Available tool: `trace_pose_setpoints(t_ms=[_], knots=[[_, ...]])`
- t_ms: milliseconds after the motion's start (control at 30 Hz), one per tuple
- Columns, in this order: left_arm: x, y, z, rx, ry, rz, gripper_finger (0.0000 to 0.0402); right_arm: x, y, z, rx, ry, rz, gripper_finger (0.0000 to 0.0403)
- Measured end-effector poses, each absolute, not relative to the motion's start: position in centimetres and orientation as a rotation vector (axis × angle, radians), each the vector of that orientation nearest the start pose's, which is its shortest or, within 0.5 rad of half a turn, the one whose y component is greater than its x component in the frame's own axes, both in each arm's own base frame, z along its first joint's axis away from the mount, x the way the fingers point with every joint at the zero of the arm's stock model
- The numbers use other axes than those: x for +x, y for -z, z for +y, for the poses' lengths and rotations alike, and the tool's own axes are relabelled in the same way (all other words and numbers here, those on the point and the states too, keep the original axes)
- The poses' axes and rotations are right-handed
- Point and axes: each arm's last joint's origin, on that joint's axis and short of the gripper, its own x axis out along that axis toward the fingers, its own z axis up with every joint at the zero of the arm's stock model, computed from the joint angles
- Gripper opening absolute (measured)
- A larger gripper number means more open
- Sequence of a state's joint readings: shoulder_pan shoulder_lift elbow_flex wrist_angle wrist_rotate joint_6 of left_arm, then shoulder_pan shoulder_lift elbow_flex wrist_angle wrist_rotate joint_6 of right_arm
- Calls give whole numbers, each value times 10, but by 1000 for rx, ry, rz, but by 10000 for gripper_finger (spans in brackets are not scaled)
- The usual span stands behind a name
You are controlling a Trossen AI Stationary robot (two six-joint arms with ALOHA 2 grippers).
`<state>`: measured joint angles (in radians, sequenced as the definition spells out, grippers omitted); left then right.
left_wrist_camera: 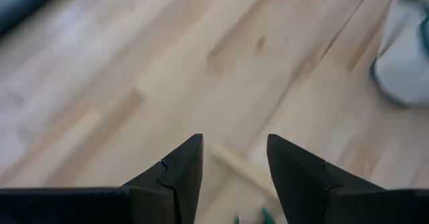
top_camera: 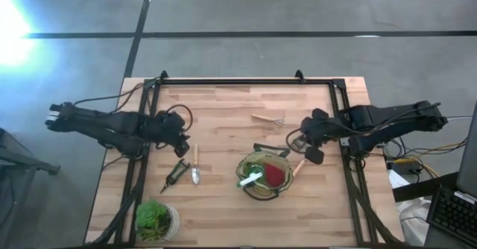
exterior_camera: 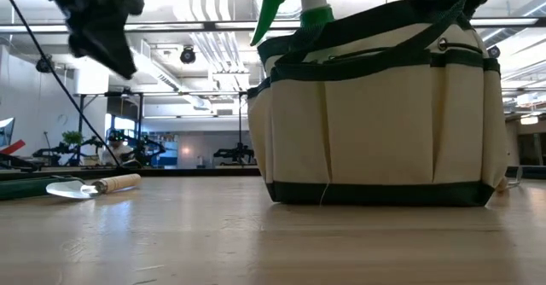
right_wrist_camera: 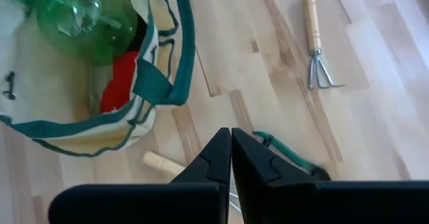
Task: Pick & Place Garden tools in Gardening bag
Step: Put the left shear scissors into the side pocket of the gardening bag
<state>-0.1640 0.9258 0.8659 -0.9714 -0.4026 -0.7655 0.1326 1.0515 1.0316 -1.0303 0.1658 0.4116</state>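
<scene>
The gardening bag stands on its base at the table's near middle, its mouth open. A green spray bottle and a red item are inside it. A wooden-handled trowel and dark pruners lie flat to the bag's left. A small rake fork lies farther back. Another wooden handle lies by the bag's right side. My left gripper hovers open above the trowel's handle. My right gripper hangs shut above the table, just right of the bag.
A leafy green plant in a pale pot stands at the near left corner. A dark, green-edged item lies on the table under my right gripper. A black frame runs along the far and side edges. Bare wood lies along the near edge.
</scene>
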Motion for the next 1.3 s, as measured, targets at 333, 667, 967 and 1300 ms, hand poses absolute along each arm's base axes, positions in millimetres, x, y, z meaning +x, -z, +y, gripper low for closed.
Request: trace_pose_setpoints(t_ms=[333,667,967,1300], knots=[[166,-254,-30,-514,-673,1053,167,184,-295,20,217,253,1046,8],[172,-245,-39,-562,-656,1140,167,184,-293,20,219,251,1036,8],[173,-242,-42,-614,-640,1188,167,185,-292,20,216,250,1032,8],[172,-241,-44,-604,-635,1196,167,180,-276,20,262,253,1106,8]])
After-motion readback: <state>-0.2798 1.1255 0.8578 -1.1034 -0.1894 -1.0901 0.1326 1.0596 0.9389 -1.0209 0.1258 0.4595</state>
